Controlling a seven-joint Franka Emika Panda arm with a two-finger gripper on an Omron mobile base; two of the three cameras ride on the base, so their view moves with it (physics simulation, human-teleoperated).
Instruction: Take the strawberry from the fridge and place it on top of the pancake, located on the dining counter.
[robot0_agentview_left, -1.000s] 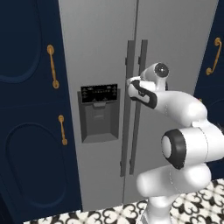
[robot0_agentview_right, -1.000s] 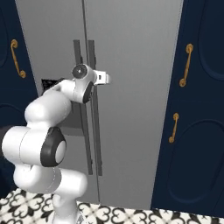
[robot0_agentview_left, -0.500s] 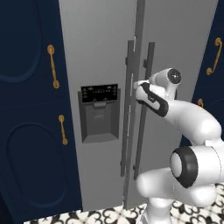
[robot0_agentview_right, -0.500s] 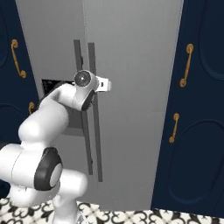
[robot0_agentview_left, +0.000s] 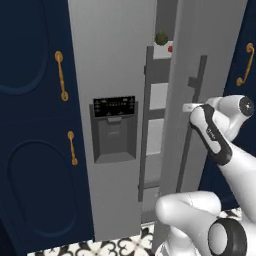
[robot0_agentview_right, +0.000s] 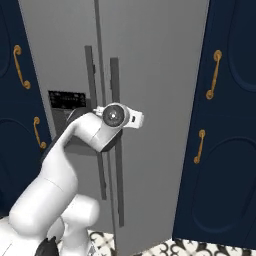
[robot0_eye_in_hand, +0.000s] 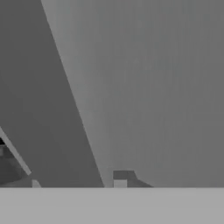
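From my seat both base views are evenly and softly lit, no clear source, no glare on the fridge (robot0_agentview_left: 117, 60) doors. The navy cabinets (robot0_agentview_right: 225, 125) read dark but detail holds. Inside the door gap at 12 o'clock in the left base view, the shelves look paler than the door faces. I see faint shading beside the door handles (robot0_agentview_right: 115, 145), nothing hard-edged. Rendering is slightly soft and blocky throughout. My hand view is flat grey, low-contrast and blurred, with a darker band from 11 to 6 o'clock.
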